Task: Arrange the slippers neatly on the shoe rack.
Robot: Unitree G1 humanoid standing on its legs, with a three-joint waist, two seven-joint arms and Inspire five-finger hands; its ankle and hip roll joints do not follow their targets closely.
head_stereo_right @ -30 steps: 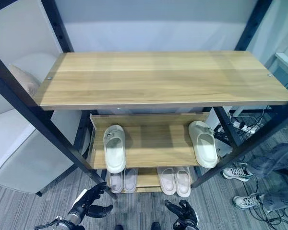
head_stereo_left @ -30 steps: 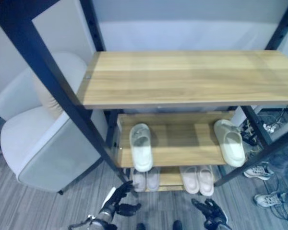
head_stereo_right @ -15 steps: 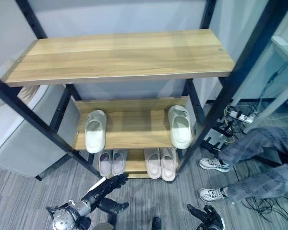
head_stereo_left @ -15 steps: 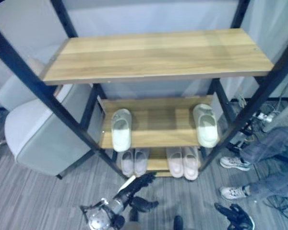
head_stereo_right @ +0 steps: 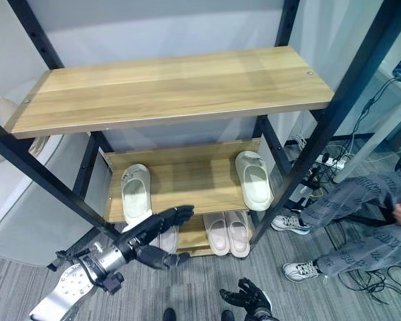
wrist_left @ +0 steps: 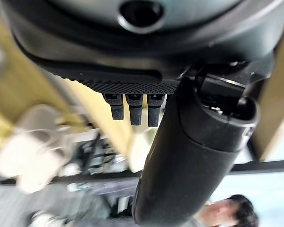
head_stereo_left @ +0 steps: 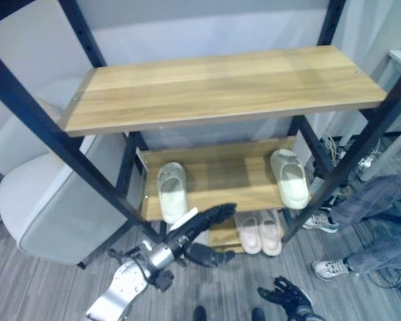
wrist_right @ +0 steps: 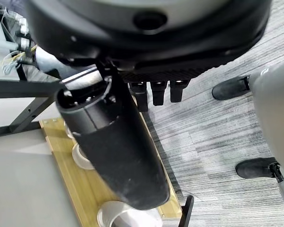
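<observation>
We judge the task barely begun: two slippers [head_stereo_right: 136, 192] [head_stereo_right: 254, 180] lie well apart on the middle shelf [head_stereo_right: 187, 184], while our left hand [head_stereo_right: 154, 231], fingers straight, reaches toward it and our right hand [head_stereo_right: 247, 299] hangs low, relaxed.

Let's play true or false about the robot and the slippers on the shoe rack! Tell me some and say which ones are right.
1. The top shelf has slippers on it. False: it is bare.
2. Two pale slippers, a left slipper and a right slipper, lie far apart on the middle shelf. True.
3. The left hand holds a slipper. False: it reaches toward the rack with open fingers, holding nothing.
4. The right hand is low. True.
</observation>
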